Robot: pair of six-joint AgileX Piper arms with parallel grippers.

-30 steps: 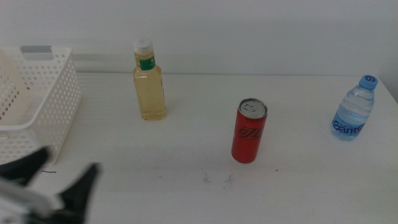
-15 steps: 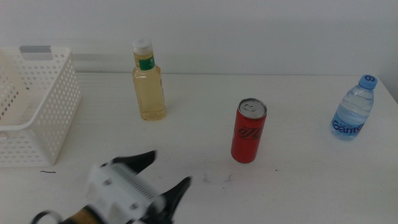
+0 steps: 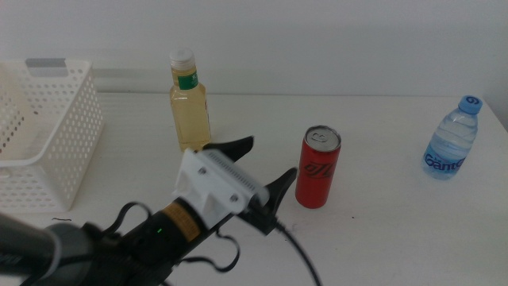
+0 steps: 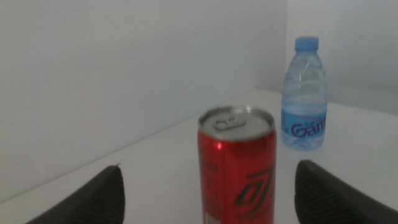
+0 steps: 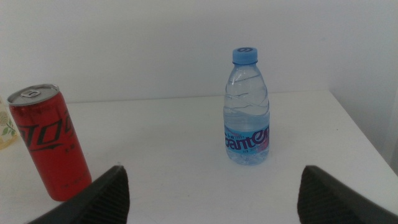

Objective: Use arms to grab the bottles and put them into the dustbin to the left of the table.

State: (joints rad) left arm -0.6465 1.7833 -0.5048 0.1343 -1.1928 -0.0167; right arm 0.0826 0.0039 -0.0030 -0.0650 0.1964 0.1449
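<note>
1. middle view: the left gripper point(image 3: 255, 176) reaches in from the lower left over the table point(image 3: 381, 230), its two dark jaws spread wide and holding nothing, their tips pointing toward the red soda can point(image 3: 318, 167) and close to its left side without touching it.
2. middle view: the can stands upright near the table's centre. the clear bottle of pale yellow liquid point(image 3: 189, 103) stands upright farther back and to the left, behind the gripper's upper jaw. the small blue-capped water bottle point(image 3: 452, 139) stands upright near the right edge, well apart from the can.
3. middle view: the dustbin point(image 3: 55, 139), a white perforated basket, sits at the left edge of the table; what shows of its inside looks bare.
4. left wrist view: the left gripper point(image 4: 209, 186) has its jaws far apart, one at each lower corner, with the red soda can point(image 4: 237, 166) upright between them and ahead, not gripped. the water bottle point(image 4: 305, 94) stands beyond the can, off to one side.
5. right wrist view: the right gripper point(image 5: 208, 190) also has its jaws wide apart and holding nothing; it does not show in the middle view. the water bottle point(image 5: 247, 109) stands upright ahead of it on the table, and the red soda can point(image 5: 50, 142) stands upright well off to the side.
</note>
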